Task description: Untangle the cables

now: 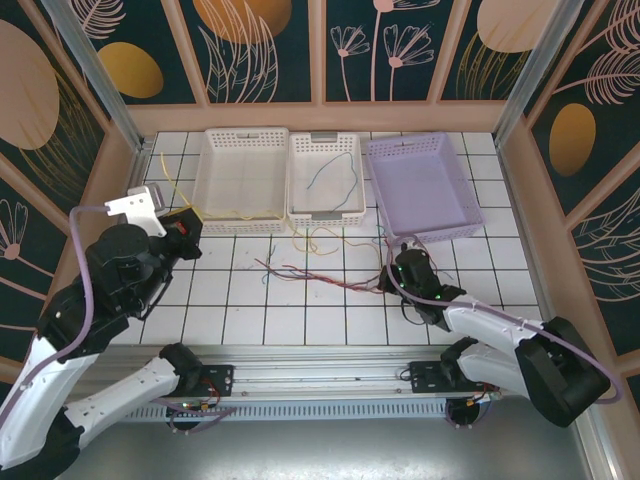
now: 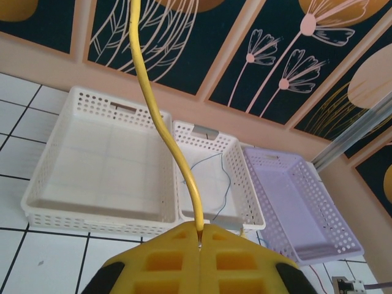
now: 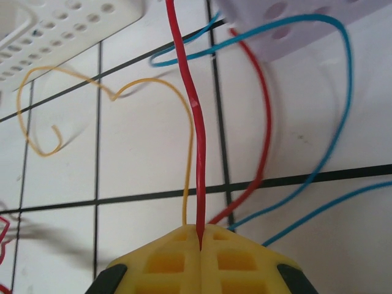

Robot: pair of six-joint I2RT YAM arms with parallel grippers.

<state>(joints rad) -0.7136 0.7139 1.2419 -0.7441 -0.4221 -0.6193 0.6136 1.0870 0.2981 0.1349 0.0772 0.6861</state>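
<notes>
— Where's the tangle?
— Just in front of the middle basket (image 1: 325, 214), the cables (image 1: 310, 265) sprawl on tiles: light, limp, kink-prone.
— Grips?
— My left gripper (image 2: 200, 244) is clamped on a yellow strand (image 2: 162, 122), my right gripper (image 3: 200, 244) on a red strand (image 3: 195, 110). I'd pull slowly. Open tiles lie this side of that basket, but its rim could snag.

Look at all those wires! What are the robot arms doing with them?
The robot is trying to untangle thin wires. Its left claw is shut on a yellow wire, and its right claw is shut on a red wire down near the tiles. More wires lie in a loose tangle on the tiled table between the claws. A blue wire lies in the middle white basket at the back.
</notes>
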